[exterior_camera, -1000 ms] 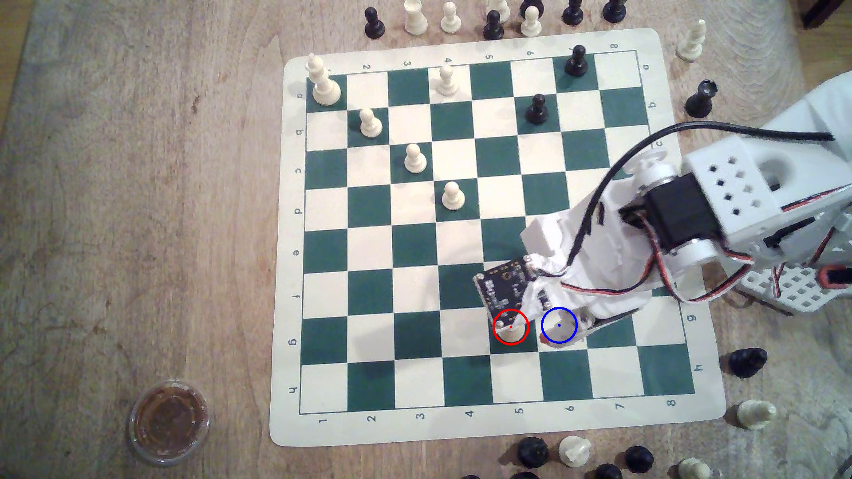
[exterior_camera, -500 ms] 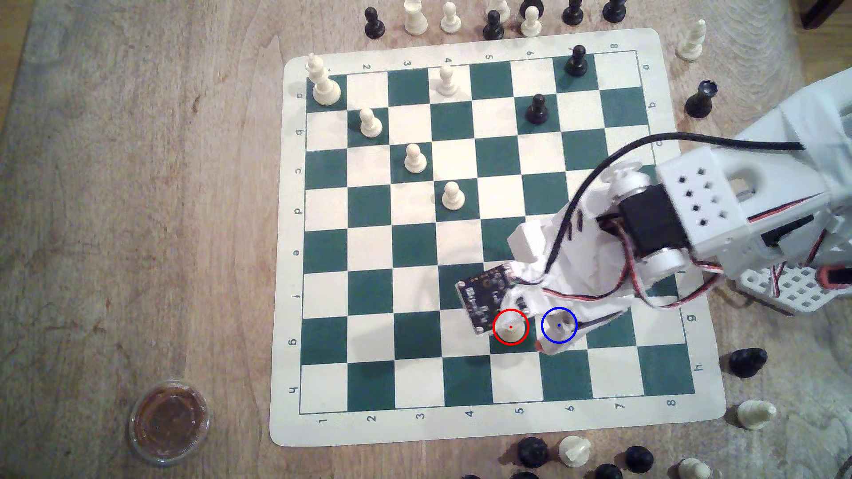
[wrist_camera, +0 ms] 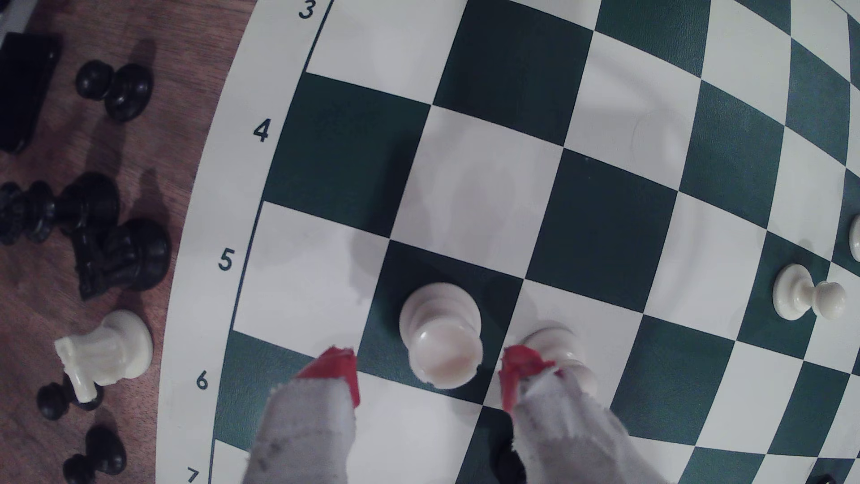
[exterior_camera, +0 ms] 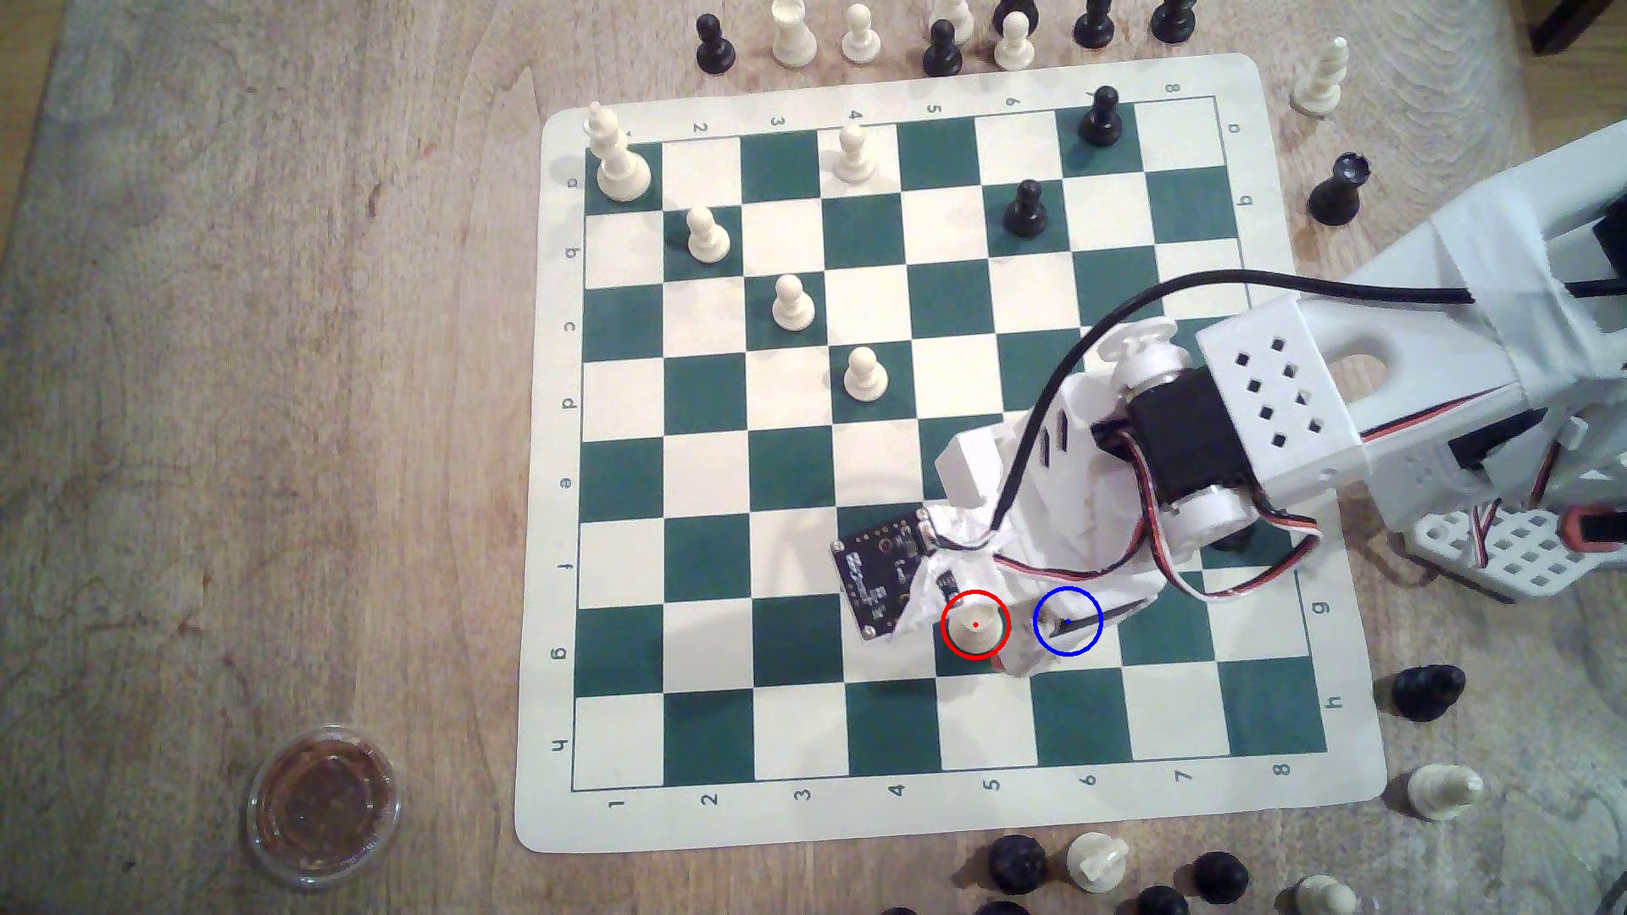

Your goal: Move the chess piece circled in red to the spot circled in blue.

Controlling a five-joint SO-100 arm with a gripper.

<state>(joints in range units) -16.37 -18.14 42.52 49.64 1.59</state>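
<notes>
The chess piece (exterior_camera: 975, 625) is cream with a broad round base and stands upright on the red-ringed dark green square. In the wrist view the chess piece (wrist_camera: 440, 335) rises between my two red-tipped, cloth-wrapped fingers (wrist_camera: 337, 372). My gripper (wrist_camera: 428, 365) is open, one finger on each side of the piece and a gap on both sides. From outside, the gripper (exterior_camera: 964, 647) hangs low over the piece. The spot (exterior_camera: 1092, 662) is the cream square just to the exterior view's right of it, and the arm covers most of its blue ring.
A smaller cream pawn (wrist_camera: 556, 339) stands partly hidden behind one finger. Cream pawns (exterior_camera: 865, 374) and black pawns (exterior_camera: 1026, 209) stand farther up the board (exterior_camera: 616, 809). Loose pieces (exterior_camera: 1096, 860) lie off the board's edges. A lidded brown cup (exterior_camera: 323, 802) sits at the exterior view's lower left.
The arm has swung toward the exterior view's left, carrying the black camera board with it. The fingers now straddle the chess piece, which has not moved.
</notes>
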